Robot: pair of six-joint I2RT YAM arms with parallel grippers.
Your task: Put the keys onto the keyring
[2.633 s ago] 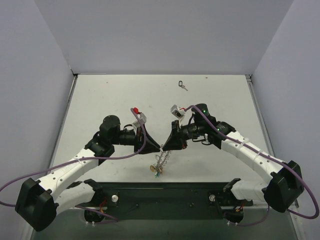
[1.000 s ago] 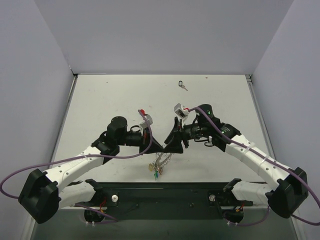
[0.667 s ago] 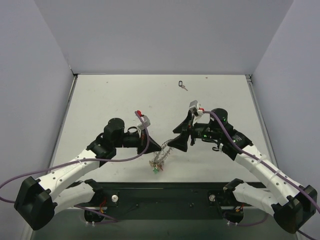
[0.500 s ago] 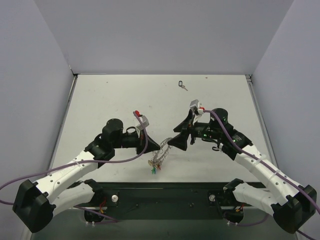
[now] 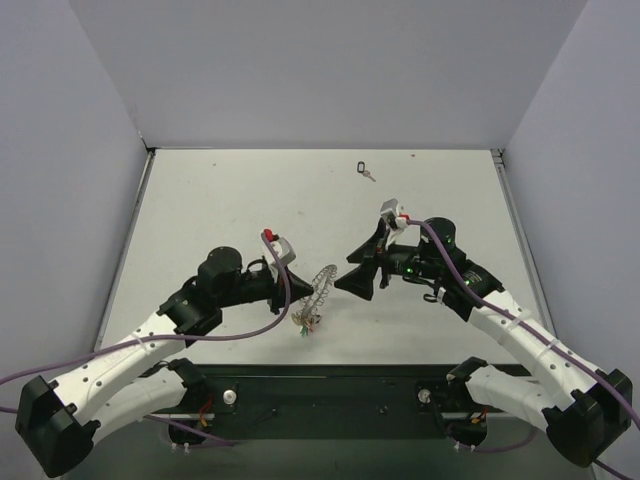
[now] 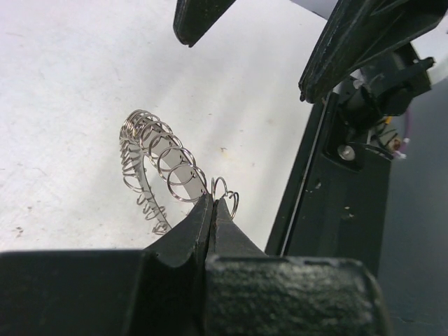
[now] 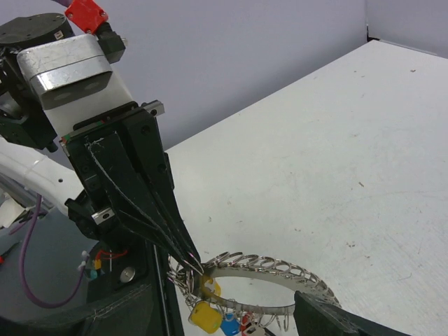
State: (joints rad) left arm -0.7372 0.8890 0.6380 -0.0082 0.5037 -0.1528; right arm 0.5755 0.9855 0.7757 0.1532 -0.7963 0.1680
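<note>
The keyring (image 5: 322,285), a silvery ring with a coiled rim, hangs above the table from my left gripper (image 5: 309,293), which is shut on its rim. In the left wrist view the shut jaws (image 6: 212,204) pinch the keyring's (image 6: 158,162) coils. Several keys (image 5: 307,325) dangle below the ring; the right wrist view shows yellow (image 7: 206,318), blue (image 7: 229,325) and red heads. A black-headed key (image 5: 365,171) lies alone far back on the table. My right gripper (image 5: 345,272) is open just right of the ring, not touching it.
The white table (image 5: 220,200) is walled on three sides. A black base rail (image 5: 330,385) runs along the near edge below the hanging keys. Purple cables (image 5: 250,325) loop along both arms.
My right gripper opened, let go of the keyring and drew back to the right. The left arm pulled back left with the ring still held, and the ring swung up.
</note>
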